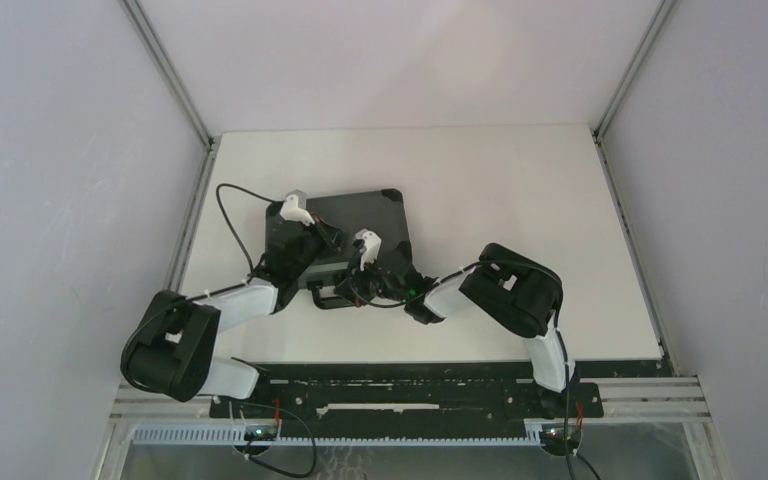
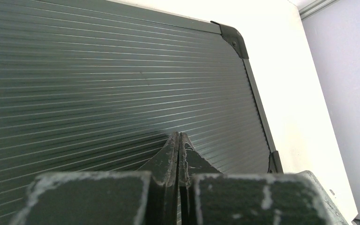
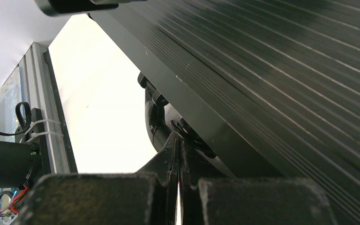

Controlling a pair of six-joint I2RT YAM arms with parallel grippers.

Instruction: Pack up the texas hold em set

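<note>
The briefcase (image 1: 365,212) lies closed on the worktop (image 1: 520,200), ribbed lid up. The left hand (image 2: 178,137) is fully closed and empty, with its tips at the lid surface. The right hand (image 3: 178,140) is fully closed and empty, with its tips at the case's near edge beside the handle (image 1: 328,298).

Place: a robot lab booth.
Walls: plain pale panels (image 1: 50,200) are set around a white table (image 1: 520,180).
Frame: metal rails (image 1: 650,395) and loose wires (image 1: 220,205) are seen.

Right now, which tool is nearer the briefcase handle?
Right. The right tool is shut beside the handle at the front edge; the left tool is shut over the lid.
</note>
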